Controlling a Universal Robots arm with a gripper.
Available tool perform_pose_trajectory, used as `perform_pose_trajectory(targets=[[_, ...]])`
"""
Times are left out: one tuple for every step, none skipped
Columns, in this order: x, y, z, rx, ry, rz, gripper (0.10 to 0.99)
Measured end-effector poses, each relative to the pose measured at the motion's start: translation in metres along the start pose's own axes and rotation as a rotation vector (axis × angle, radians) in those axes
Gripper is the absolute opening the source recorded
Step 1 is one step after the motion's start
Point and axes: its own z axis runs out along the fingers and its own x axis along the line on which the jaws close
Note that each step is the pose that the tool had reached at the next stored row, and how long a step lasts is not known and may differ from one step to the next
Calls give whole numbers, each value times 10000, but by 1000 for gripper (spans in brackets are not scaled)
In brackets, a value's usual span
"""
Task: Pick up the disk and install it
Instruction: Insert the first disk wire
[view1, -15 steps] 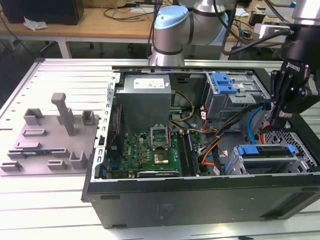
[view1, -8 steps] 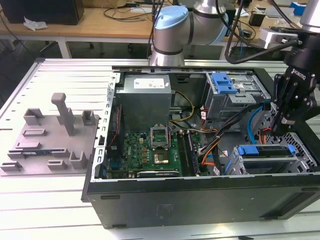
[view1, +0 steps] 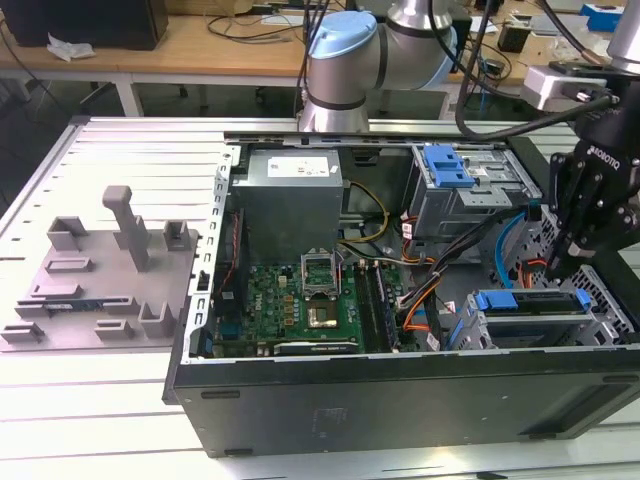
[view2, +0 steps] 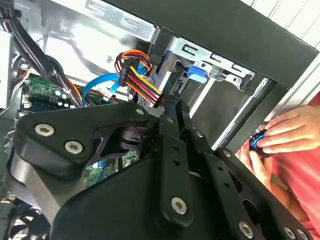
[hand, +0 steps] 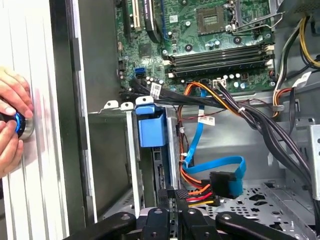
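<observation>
The disk (view1: 530, 322) stands on edge in the drive cage at the front corner of the open computer case, on the exterior view's right, its blue bracket (view1: 530, 298) along its upper edge. In the first wrist view I see it edge-on in its slot, with the blue bracket tab (hand: 151, 127) at the far end. That tab (view2: 196, 74) also shows in the second wrist view. My gripper (view1: 572, 262) hangs over the disk's right end. Its fingers (hand: 175, 202) stand slightly apart, opening, tips right at the disk's near edge. Whether they pinch that edge is hidden.
A person's hands (hand: 12, 125) rest on a round blue-lit knob outside the case wall. Orange, red and blue cables (hand: 210, 180) bunch beside the slot. The motherboard (view1: 300, 295), the grey power supply box (view1: 290, 195) and a grey cage with a blue tab (view1: 450, 168) fill the case.
</observation>
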Motion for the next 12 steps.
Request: perform_pose_trajectory(targets=[[27, -2, 10, 1, -98, -48, 165], [48, -4, 16, -1, -199, -81, 165], [66, -6, 22, -4, -293, -109, 165], [90, -8, 30, -8, -419, -143, 165], [112, -10, 37, -12, -531, -172, 165], [123, -11, 41, -15, -590, -187, 165], [137, -13, 44, -19, -650, -195, 165], [154, -14, 48, -22, -700, -197, 165], [172, -16, 51, -27, -757, -198, 165], [186, -17, 54, -30, -806, -199, 165], [187, -18, 55, -31, -818, -199, 165], [187, -17, 55, -31, -820, -200, 165]])
